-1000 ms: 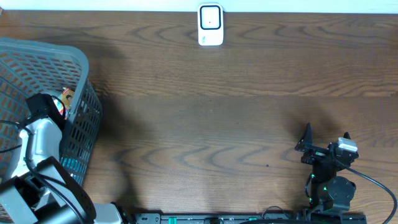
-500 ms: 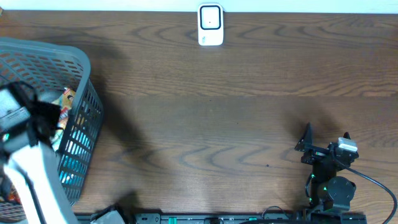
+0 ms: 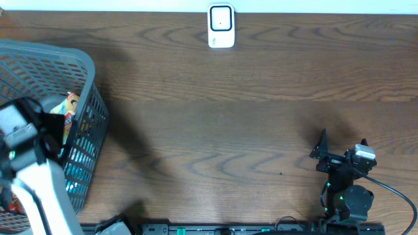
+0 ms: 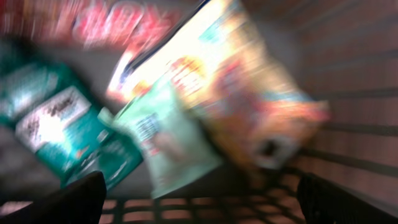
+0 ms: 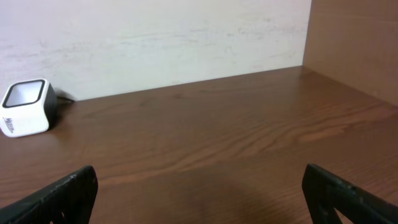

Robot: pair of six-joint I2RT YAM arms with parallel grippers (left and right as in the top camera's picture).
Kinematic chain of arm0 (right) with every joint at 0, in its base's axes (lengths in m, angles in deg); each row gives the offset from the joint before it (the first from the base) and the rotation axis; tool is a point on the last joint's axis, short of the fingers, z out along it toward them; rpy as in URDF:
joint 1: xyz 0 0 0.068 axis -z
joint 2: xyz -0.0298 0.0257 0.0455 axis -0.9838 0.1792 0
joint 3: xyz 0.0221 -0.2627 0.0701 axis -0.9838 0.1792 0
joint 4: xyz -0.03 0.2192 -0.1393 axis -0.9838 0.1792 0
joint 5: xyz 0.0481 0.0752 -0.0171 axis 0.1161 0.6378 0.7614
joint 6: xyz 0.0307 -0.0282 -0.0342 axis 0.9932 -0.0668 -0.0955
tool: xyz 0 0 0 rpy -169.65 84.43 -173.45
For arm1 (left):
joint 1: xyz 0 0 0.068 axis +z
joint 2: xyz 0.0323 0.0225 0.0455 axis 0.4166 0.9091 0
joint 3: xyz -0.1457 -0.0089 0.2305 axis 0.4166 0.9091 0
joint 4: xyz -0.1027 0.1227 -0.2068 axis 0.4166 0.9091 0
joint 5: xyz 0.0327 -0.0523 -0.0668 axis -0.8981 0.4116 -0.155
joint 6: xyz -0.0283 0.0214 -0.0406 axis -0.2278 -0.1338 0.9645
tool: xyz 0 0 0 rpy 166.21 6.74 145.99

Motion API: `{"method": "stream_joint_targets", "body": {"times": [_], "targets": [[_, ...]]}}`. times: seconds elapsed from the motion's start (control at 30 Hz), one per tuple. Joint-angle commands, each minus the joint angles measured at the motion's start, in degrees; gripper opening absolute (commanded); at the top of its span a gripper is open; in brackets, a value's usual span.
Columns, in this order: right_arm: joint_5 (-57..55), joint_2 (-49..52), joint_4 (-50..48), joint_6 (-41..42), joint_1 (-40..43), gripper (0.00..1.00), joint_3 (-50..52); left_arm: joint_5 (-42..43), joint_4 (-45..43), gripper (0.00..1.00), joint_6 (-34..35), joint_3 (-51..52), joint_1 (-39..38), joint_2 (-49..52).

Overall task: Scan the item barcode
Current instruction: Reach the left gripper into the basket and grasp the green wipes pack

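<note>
Grey mesh basket (image 3: 88, 65) at desk (image 3: 228, 130) left is seen holding the pale-green packet (image 4: 168, 140), lying tilted just ahead, between left fingers (image 4: 68, 202) spread wide, empty. Right fingers (image 5: 62, 196), also wide, parked well apart.

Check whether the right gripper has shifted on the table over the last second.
No. In the overhead view the right gripper sits exactly where it was, equally far below and right of the white scanner, with its fingers spread as before.
</note>
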Motion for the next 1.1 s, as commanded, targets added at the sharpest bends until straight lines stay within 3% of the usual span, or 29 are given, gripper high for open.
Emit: {"method": "stream_joint_targets", "body": {"times": [0.0, 0.1, 0.27, 0.7, 0.87, 1.03, 1.07], "targets": [[-0.7, -0.2, 0.2, 0.8, 0.5, 0.99, 0.1, 0.8, 0.5, 0.98, 11.6, 1.8, -0.1, 7.9], [-0.7, -0.2, 0.2, 0.8, 0.5, 0.99, 0.1, 3.6, -0.4, 0.98, 15.7, 1.8, -0.1, 13.7], [-0.7, -0.2, 0.2, 0.8, 0.5, 0.99, 0.1, 7.3, -2.8, 0.98, 16.4, 1.8, -0.1, 20.2], [-0.7, -0.2, 0.2, 0.8, 0.5, 0.99, 0.1, 4.7, -3.3, 0.97, 17.4, 2.1, -0.1, 29.3], [-0.7, -0.2, 0.2, 0.8, 0.5, 0.99, 0.1, -0.3, -3.3, 0.78, 17.3, 4.1, -0.1, 30.0], [-0.7, -0.2, 0.2, 0.8, 0.5, 0.99, 0.1, -1.2, -5.1, 0.37, 11.4, 4.7, -0.1, 29.9], [-0.7, -0.2, 0.2, 0.8, 0.5, 0.99, 0.1, -1.3, -5.2, 0.33, 10.4, 4.7, -0.1, 29.9]]}}
